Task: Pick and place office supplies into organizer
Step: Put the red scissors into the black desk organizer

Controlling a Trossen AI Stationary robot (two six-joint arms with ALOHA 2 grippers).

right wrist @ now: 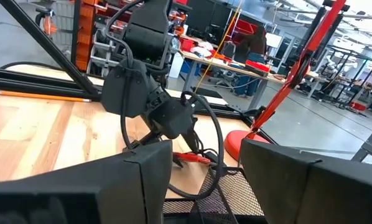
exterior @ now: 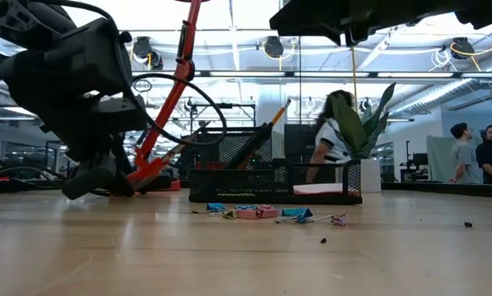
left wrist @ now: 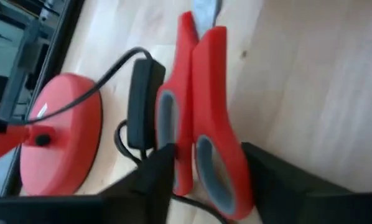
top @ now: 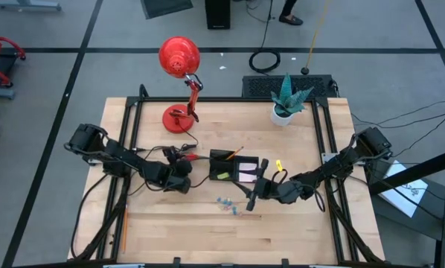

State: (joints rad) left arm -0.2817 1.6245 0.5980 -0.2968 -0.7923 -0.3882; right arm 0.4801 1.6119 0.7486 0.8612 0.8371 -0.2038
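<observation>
While tilted blades up, red-handled scissors (left wrist: 201,124) sit btwn left claw (left wrist: 201,180) fingers.

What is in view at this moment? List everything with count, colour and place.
scissors: one, red handles, tilted blades up between the left gripper's fingers
organizer: one, black mesh, table centre
sticky-note pad: one, pale, inside organizer
clips: several, blue and pink, in front of organizer
pencil: one, orange, near left table edge
desk lamp: one, red, far left of the table
plant pot: one, white, far right of the table
people: two or more, in the room behind the table
left gripper: at scissors
right gripper: open, right of the organizer
</observation>
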